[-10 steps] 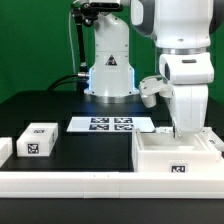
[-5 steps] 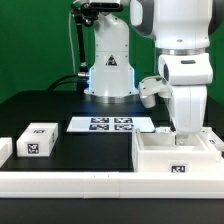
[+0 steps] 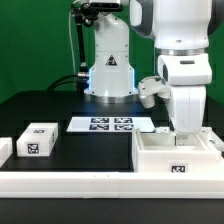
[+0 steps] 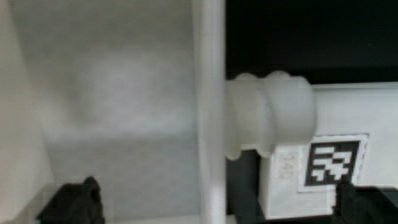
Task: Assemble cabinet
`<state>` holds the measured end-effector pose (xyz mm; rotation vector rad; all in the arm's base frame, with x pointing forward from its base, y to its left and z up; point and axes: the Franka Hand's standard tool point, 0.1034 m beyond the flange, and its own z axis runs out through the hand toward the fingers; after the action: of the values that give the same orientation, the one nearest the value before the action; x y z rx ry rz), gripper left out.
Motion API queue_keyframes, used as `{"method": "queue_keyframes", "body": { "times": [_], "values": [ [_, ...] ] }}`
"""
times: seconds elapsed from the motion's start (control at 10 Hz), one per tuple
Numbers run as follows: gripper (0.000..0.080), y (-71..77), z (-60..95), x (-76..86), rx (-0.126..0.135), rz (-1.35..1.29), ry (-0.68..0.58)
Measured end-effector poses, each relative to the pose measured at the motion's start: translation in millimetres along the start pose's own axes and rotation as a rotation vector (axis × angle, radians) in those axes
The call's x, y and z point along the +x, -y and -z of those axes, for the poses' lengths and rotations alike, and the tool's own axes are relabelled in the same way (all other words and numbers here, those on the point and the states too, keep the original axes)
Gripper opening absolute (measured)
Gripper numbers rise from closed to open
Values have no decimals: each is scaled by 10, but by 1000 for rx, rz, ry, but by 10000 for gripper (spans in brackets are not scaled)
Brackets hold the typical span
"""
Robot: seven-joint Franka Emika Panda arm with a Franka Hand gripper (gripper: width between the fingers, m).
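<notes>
The cabinet is a white open box at the front of the exterior view's right, with one tag on its front face. My gripper reaches down at its far right wall. In the wrist view the gripper is open, its dark fingertips wide apart on either side of the cabinet's white wall. A round white knob and a tagged white part lie beside that wall. The fingertips are hidden in the exterior view.
The marker board lies flat mid-table before the robot base. A small white block with two tags sits at the exterior view's left, another white piece at the far left edge. A white rail runs along the front.
</notes>
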<state>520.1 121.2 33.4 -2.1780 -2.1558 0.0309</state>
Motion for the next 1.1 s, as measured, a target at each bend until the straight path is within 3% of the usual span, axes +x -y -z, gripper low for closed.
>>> {"method": "queue_keyframes", "body": {
  "times": [0.2,0.4,0.6,0.9,1.1],
  "values": [
    [649,30,128,13,7,-3,11],
    [649,162,365,115,-15,-13,17],
    [649,280,535,317,-29,-17,16],
    [649,412,486,661,-18,18,-4],
    [649,394,485,611,-17,8,-3]
  ]
}}
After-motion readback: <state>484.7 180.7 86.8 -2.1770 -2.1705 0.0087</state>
